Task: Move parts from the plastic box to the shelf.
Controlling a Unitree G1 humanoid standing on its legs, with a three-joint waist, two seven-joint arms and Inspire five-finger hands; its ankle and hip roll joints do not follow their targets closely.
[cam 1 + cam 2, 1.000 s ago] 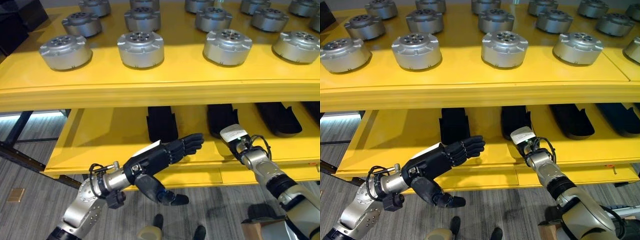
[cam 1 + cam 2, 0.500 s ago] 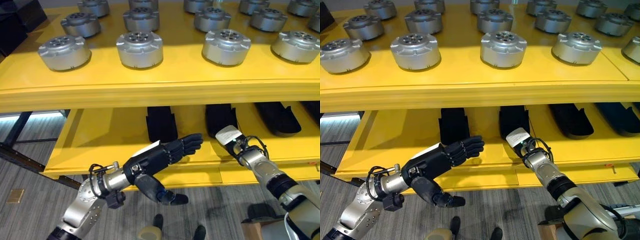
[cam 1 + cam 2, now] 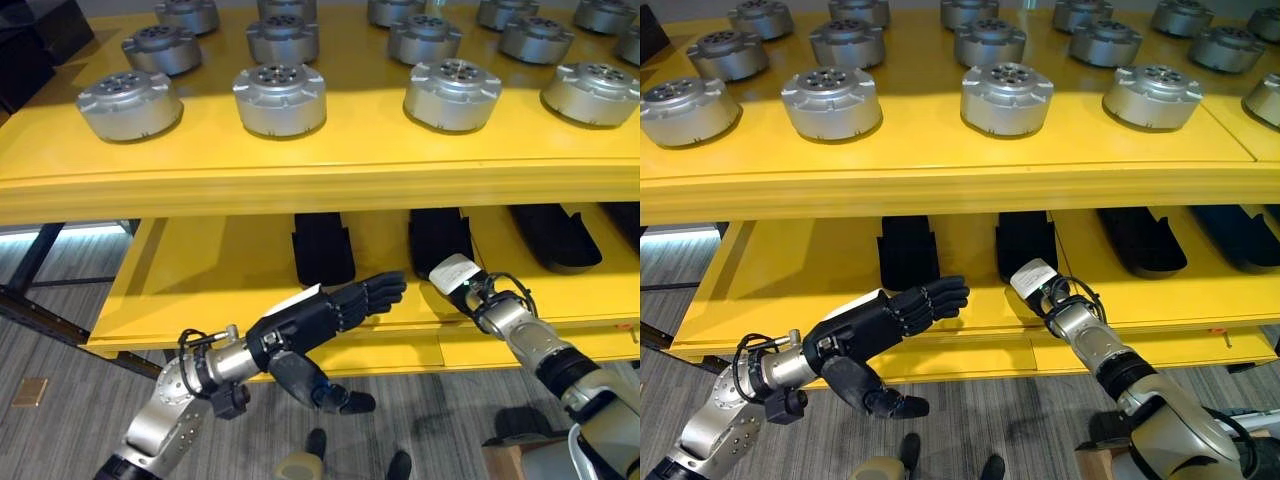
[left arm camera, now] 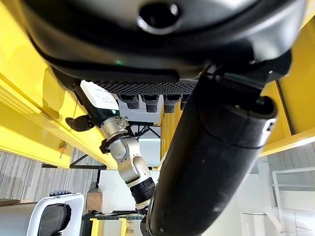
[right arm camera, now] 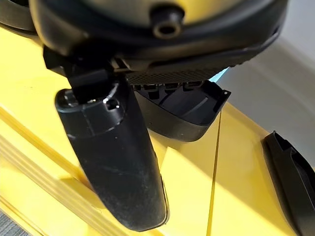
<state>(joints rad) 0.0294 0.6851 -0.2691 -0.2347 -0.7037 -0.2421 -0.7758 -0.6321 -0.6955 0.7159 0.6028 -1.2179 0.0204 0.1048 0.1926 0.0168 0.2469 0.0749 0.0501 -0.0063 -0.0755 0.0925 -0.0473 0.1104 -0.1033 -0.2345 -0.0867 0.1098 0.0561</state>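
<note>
Your right hand is still against the black part it is placing on the lower shelf; its fingers I cannot tell. Left hand hovers with fingers straight (empty). Four black parts show below, over a dozen silver discs above.

Matt silver metal parts

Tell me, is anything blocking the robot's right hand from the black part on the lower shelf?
No, nothing visible. The right hand is already at the near end of the black part on the lower shelf. The left hand hovers open, off to the side.
</note>
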